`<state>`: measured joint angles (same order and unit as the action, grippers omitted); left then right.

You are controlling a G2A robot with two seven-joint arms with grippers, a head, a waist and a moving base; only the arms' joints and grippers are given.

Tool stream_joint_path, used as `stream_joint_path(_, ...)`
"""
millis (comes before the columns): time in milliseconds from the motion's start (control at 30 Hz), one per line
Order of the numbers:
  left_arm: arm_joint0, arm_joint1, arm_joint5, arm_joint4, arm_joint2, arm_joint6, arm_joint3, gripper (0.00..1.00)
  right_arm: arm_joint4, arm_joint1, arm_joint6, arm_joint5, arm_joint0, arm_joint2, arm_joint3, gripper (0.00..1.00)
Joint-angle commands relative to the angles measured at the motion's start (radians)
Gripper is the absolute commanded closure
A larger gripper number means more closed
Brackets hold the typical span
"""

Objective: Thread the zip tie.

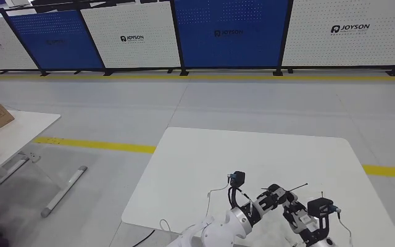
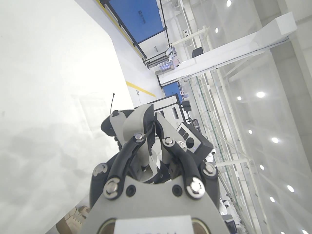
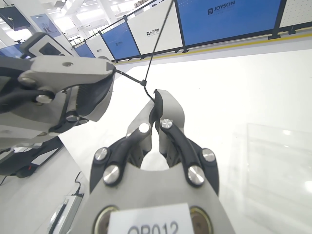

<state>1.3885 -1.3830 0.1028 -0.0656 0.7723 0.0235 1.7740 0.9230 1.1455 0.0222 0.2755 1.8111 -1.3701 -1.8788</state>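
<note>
**Zip tie looking threaded, pull-through yet to come**

Both pincers are holding the zip tie (image 3: 158, 40) in the air above the desk (image 3: 243, 86), tip close to tip. The right pincer (image 3: 154, 98) is pressing its fingers together on a short curved bit of strap. That bit is running from its tip straight into the head (image 3: 143, 83), just beyond the tip. The left pincer (image 2: 154, 119) is likewise pressed together, pinching a thin end of strap that is reaching across to it from the head. So the head is sitting between the two pincers, nearer the right one. From the head a long stretch is rising away from both pincers and ending in a small thickening well beyond them.

Judging from this, the threading itself is looking done: strap is showing on both sides of the head, as it would once the tail is through. Whether the ratchet is catching is too small to tell. Nor can I tell whether the thickened far end belongs to this tie or to a second one. What is looking left is the pull, with the pincers drawing apart to take up strap.
</note>
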Motion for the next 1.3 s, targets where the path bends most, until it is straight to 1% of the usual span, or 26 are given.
stream_joint_path(0,0.002,0.000,-0.004,-0.002,0.001,0.000,0.003,1.00,0.001,0.000,0.000,0.001,-0.001,0.001,0.001,1.00)
stream_joint_path(367,0.016,0.003,-0.025,-0.005,0.012,-0.002,0.025,1.00,0.009,0.001,-0.005,0.005,0.001,0.001,0.003,1.00)
stream_joint_path(800,0.045,0.010,-0.050,0.000,0.038,-0.007,0.061,1.00,0.026,0.003,-0.005,-0.004,-0.006,0.004,0.021,1.00)
stream_joint_path(1267,0.073,0.016,-0.082,-0.015,0.037,-0.006,0.093,1.00,0.031,0.005,-0.012,0.003,-0.008,0.004,0.026,1.00)
